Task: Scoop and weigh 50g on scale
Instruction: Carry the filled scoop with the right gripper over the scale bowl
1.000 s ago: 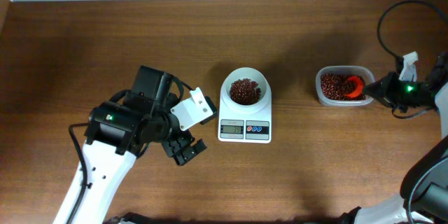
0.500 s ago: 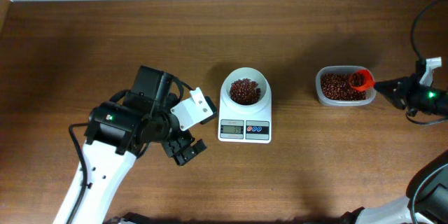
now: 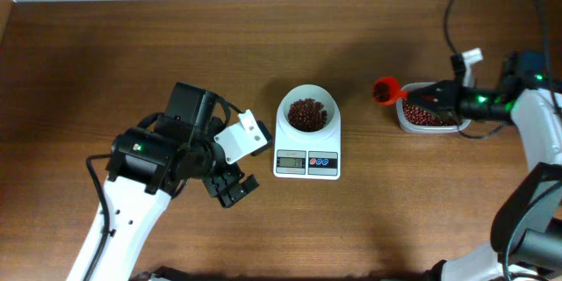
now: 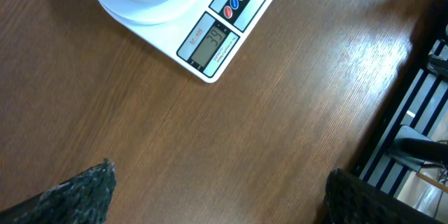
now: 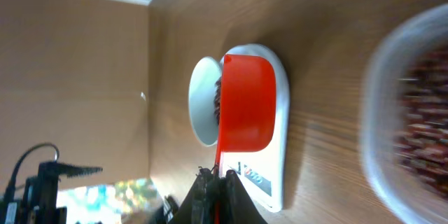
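The white scale stands mid-table, and its round bowl holds red beans. Its display shows in the left wrist view, on the scale. My right gripper is shut on the handle of a red scoop, which hangs above the table between the bowl and the clear tub of beans. In the right wrist view the scoop juts from my right gripper toward the bowl. My left gripper hovers open and empty left of the scale, its fingertips wide apart.
The tub of beans lies under and just behind my right gripper. A black cable loops over the right rear of the table. The table's front edge runs close to my left gripper.
My right gripper has lifted the red scoop out of the tub and carried it left toward the scale. The left arm has not moved.
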`<move>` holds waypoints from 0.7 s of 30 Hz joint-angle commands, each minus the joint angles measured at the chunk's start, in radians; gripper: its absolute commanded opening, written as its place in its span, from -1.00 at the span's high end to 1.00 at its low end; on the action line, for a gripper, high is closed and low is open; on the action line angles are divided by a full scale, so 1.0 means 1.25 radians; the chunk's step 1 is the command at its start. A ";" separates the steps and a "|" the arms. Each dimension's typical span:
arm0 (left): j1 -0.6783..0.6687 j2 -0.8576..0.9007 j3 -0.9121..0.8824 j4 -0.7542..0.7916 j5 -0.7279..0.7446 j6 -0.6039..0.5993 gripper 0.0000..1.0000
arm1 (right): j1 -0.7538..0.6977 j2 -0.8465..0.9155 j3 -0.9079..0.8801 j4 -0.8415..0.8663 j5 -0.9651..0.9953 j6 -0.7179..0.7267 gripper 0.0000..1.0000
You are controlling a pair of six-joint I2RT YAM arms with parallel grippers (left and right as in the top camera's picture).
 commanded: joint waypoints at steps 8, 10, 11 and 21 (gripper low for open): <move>0.005 0.001 -0.004 -0.001 0.000 0.013 -0.99 | 0.156 -0.023 0.010 0.108 -0.027 0.000 0.92; 0.005 0.001 -0.004 -0.001 0.000 0.013 -0.98 | 0.190 -0.023 0.010 0.136 -0.012 -0.001 0.92; 0.005 0.001 -0.004 -0.001 0.000 0.013 -0.99 | 0.206 -0.023 0.010 0.139 0.020 -0.001 0.92; 0.005 0.001 -0.004 -0.001 0.000 0.013 -0.98 | 0.339 -0.023 0.010 0.224 0.144 -0.025 0.92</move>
